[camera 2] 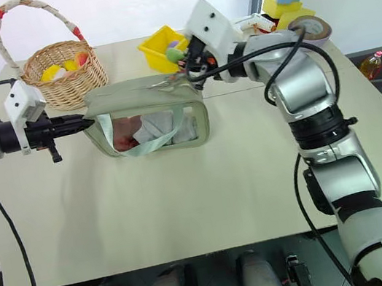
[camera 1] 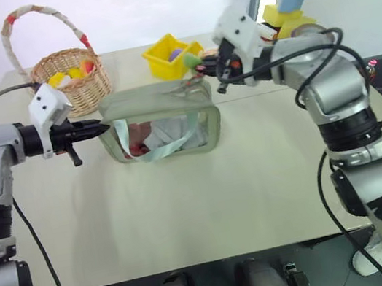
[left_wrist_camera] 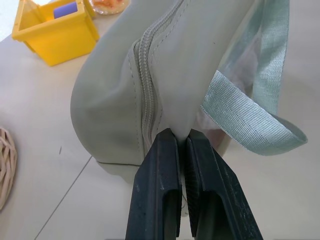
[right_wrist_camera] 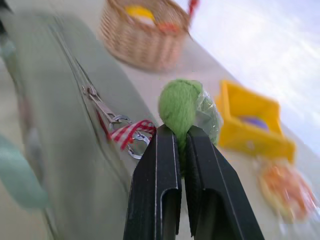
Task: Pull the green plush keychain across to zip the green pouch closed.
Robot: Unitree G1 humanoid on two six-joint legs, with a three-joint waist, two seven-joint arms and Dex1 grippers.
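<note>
Green pouch point(camera 1: 161, 122) lies near the middle of the bench point(camera 1: 188, 210), a little toward the far edge, its clear window and pale mint strap point(camera 1: 158, 145) facing the robot. At its left end the left gripper point(left_wrist_camera: 181, 137) is clamped on the fabric just beside the zipper point(left_wrist_camera: 147, 100). At its right end the right gripper point(right_wrist_camera: 181, 132) is pinched shut on the green plush keychain point(right_wrist_camera: 180, 105), which hangs off the zipper pull by a metal clip and a red checked tag.

To finish well, I judge the left hold should stay firm so the pouch cannot slide, while the right draws the plush straight along the zipper line, low, not lifting it.

Counted, left to right: one wicker basket point(camera 1: 74, 78) near the far left corner, one pouch, one keychain, one yellow bin point(camera 1: 168, 56) at the far edge, one tape roll point(camera 2: 311, 27) toward the far right corner.
</note>
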